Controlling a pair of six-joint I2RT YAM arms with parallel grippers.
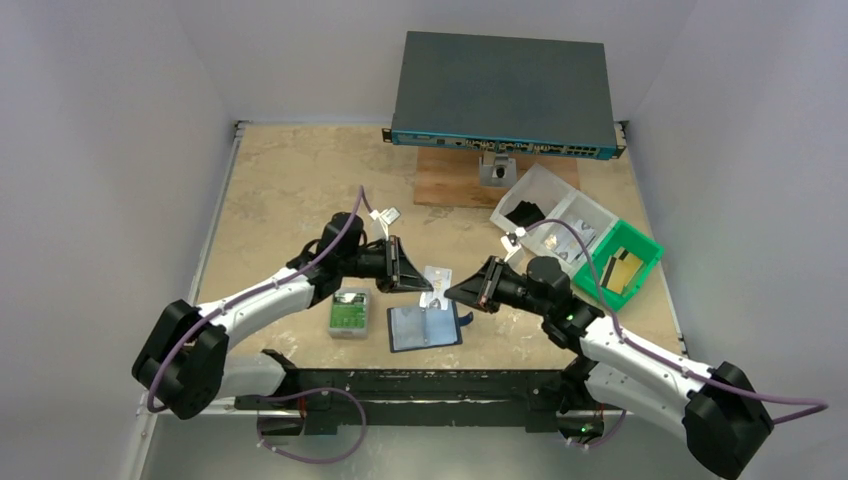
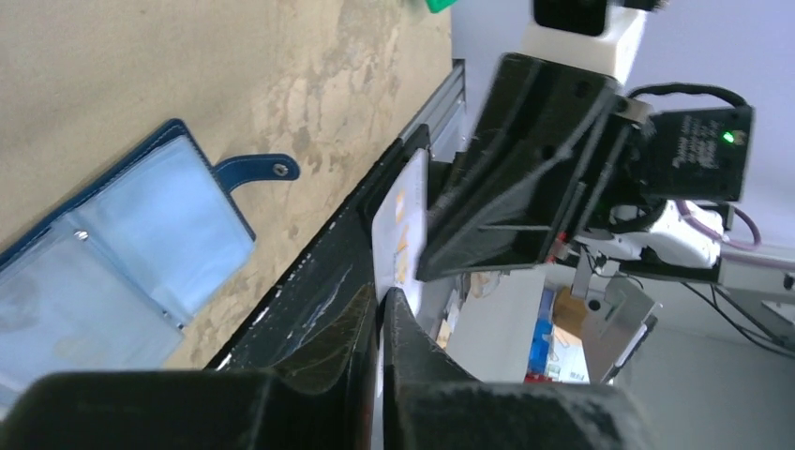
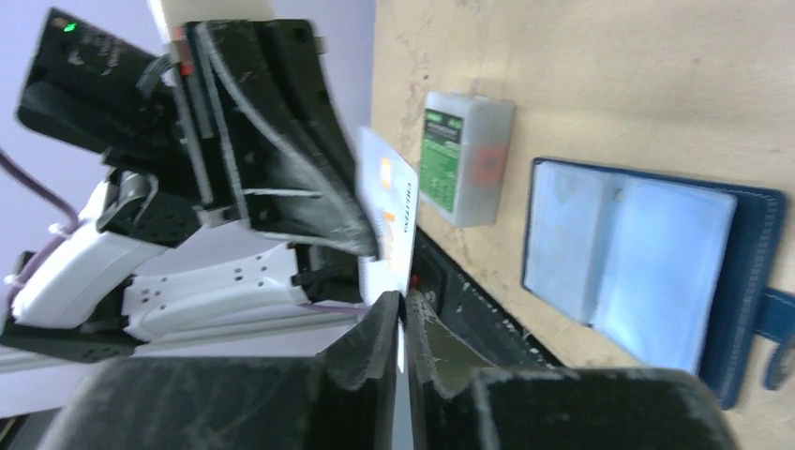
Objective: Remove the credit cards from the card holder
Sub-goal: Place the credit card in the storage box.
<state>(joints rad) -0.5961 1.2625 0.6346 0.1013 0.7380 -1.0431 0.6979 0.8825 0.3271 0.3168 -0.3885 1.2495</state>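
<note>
Left gripper (image 2: 380, 317) and right gripper (image 3: 404, 317) both pinch one credit card (image 3: 389, 211) clear of the open card holder (image 1: 425, 326); one grip should loosen before either arm pulls.

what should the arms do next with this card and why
Probably ease the left gripper open to let go, though which side should release is a guess. It and the right gripper both pinch the same credit card in the air above the open card holder, so neither arm can carry it away until one releases.
</note>
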